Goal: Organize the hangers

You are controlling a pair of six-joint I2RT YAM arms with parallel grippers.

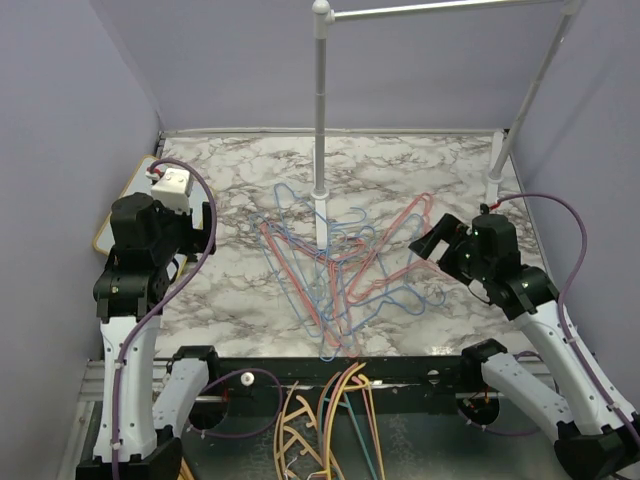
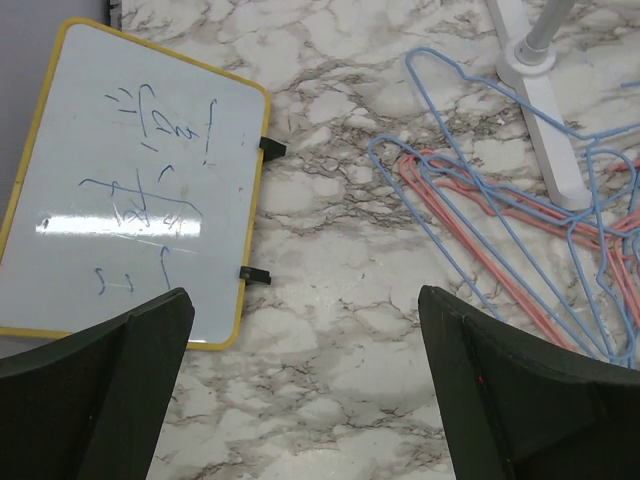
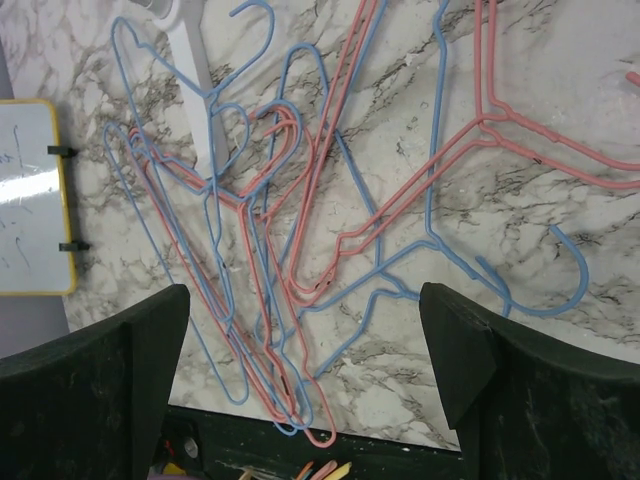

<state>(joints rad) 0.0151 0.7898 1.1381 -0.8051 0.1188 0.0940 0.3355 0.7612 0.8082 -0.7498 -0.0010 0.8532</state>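
At right gripper (image 3: 305,295): spread wide, empty, above tangled hangers (image 1: 338,265) heaped around rack post (image 1: 320,130), tips reaching near table edge. At left gripper (image 2: 305,300): wide, empty; hangers rightward, whiteboard (image 2: 130,170) leftward, bare marble table (image 2: 330,250) between.

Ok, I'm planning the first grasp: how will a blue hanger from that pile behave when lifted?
Probably light and springy: the blue hanger is thin wire. Likely to drag neighbours along, since pink hangers tangle with it. Lying flat on the smooth marble table, it may slide when nudged.
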